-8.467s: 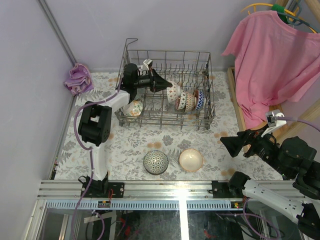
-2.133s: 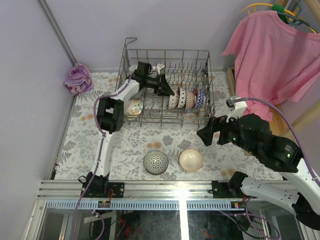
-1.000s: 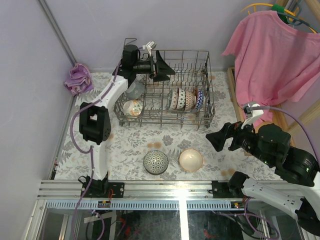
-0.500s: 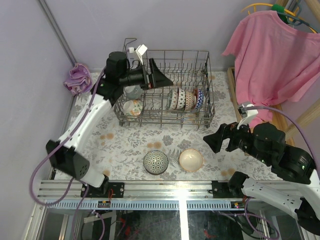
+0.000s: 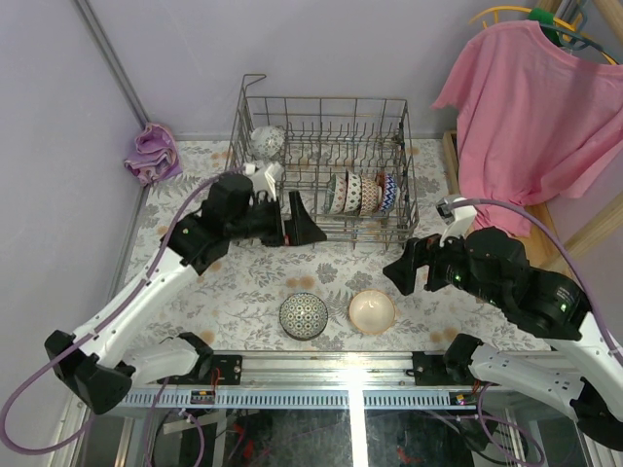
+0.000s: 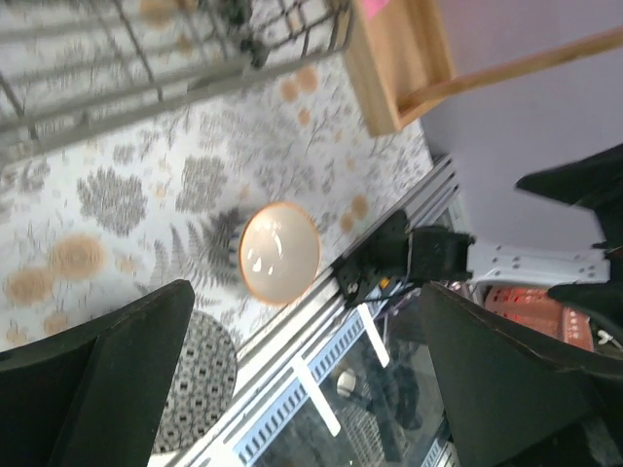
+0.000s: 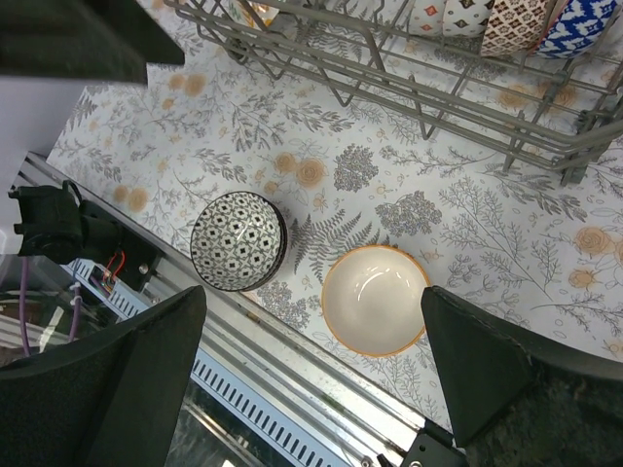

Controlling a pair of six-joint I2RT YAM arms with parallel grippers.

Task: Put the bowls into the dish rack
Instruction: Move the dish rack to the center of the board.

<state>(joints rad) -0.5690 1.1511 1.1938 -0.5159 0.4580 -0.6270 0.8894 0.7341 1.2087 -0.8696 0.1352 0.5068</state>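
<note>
right gripper (image 5: 401, 273): hung open, empty, cream bowl (image 7: 375, 299) dead ahead between its jaws. sat nearer than open left gripper (image 5: 300, 231).

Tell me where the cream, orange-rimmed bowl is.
Top view: the cream bowl sits on the table near the front edge, just right of the dark patterned bowl, before the dish rack.

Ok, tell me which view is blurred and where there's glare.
Left wrist view: smeared throughout, the round cream bowl with orange rim soft-edged. Right wrist view: sharp, with small glints inside that bowl. Top external view: sharp, with bright glare on the metal rail at the front edge.
</note>
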